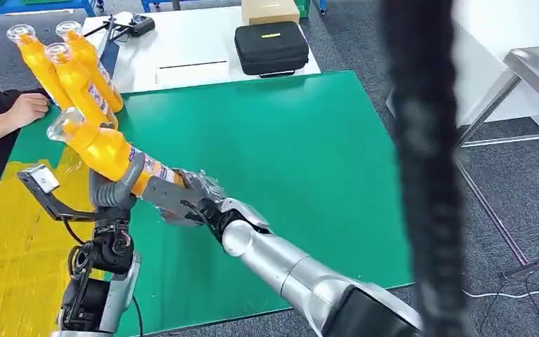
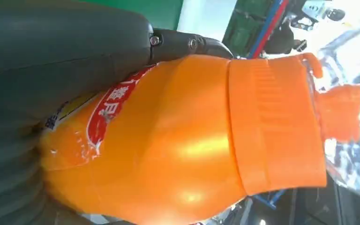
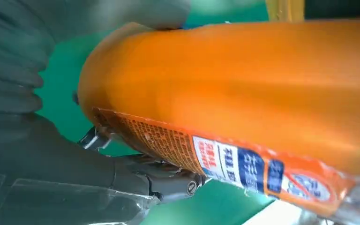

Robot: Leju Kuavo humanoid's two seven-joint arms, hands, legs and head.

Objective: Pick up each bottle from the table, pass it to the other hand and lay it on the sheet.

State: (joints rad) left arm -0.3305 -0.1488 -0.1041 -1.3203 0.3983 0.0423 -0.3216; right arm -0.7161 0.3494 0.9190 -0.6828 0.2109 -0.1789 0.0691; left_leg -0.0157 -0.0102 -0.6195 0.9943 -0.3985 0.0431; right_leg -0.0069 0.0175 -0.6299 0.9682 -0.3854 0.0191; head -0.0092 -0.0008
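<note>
Three bottles [image 1: 70,67] behind held bottle [image 1: 105,149], case [image 1: 271,48] beyond

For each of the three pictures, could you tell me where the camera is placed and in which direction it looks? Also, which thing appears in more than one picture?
Head view: high on the robot, looking forward and down at the green table; both silver arms rise from below, left hand and right hand together gripping one orange bottle.
Left wrist view: behind the left hand, facing the bottle's cap end.
Right wrist view: behind the right hand, facing the bottle's labelled body.
All three views share that bottle.
</note>
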